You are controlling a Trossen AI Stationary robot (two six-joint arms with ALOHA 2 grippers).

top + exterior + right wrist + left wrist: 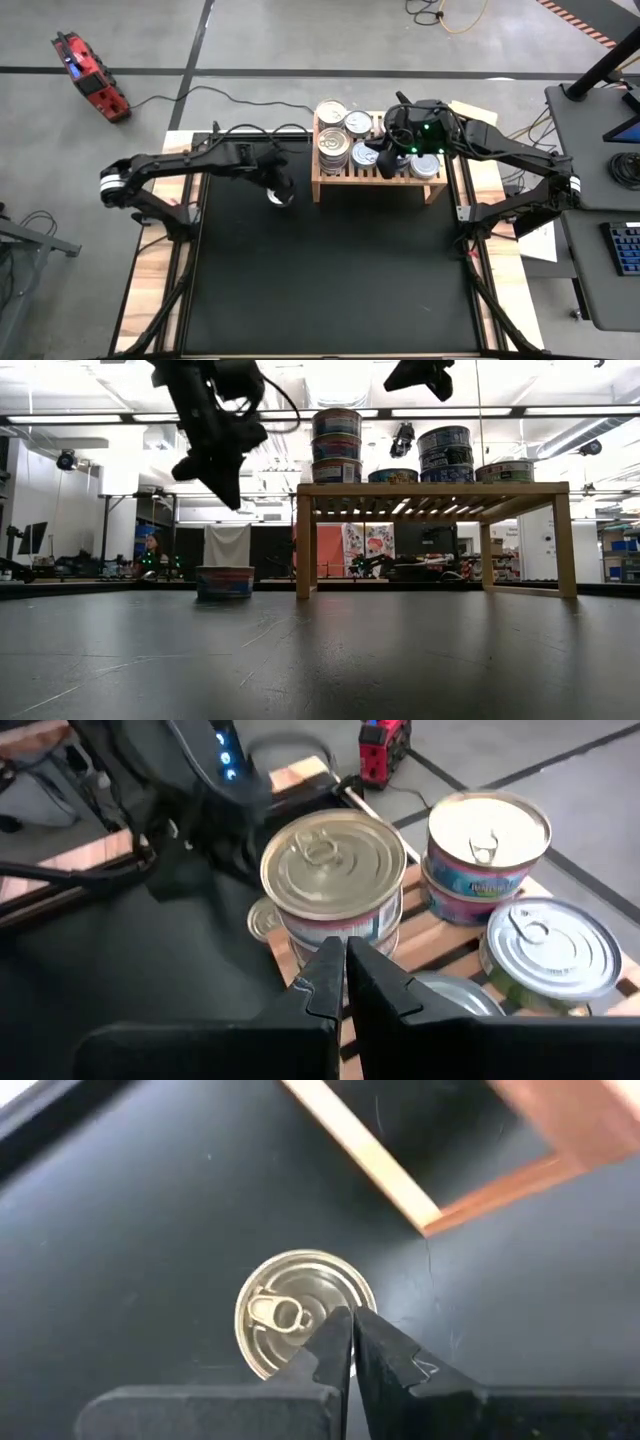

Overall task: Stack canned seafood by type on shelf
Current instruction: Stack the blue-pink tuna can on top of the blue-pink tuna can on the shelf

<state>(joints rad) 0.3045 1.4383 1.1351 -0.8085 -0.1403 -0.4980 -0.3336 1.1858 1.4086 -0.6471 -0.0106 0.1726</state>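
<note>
One tin [279, 197] with a silver pull-tab lid stands on the black mat just left of the wooden shelf [378, 181]; it also shows in the low view [224, 581] and the left wrist view [300, 1325]. My left gripper [215, 470] hangs above it, shut and empty, well clear of the lid. Several tins stand on the shelf's slatted top: a stack of three [337, 445], a single tin [393, 476], another stack of three [445, 455] and another single tin [505, 470]. My right gripper [345, 965] is shut and empty, high above the shelf's tins [385, 152].
The shelf's left legs [304, 545] stand close to the right of the loose tin. The black mat [330, 280] stretches toward the near edge. A red device [90, 75] and cables lie on the floor beyond the table; a desk [610, 200] stands to the right.
</note>
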